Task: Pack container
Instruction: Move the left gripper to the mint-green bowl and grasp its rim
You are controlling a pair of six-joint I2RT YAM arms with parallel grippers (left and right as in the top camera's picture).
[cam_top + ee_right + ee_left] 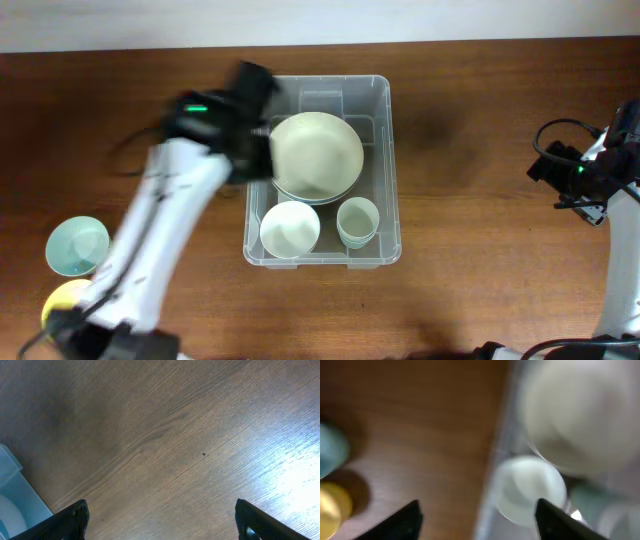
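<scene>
Motion blur smears the left claw [477,511], spread and empty, beside the container [392,170]. The right claw [161,510], also spread, shows only fingertips at bottom frame.

Table: a dark brown wood-grain table [470,130] is filling nearly the whole overhead view.
Far edge: a pale strip [320,20] is running along the table's far side; wall or floor cannot be told.
Light: a bright sheen [295,470] is lying across the table's grain.
</scene>
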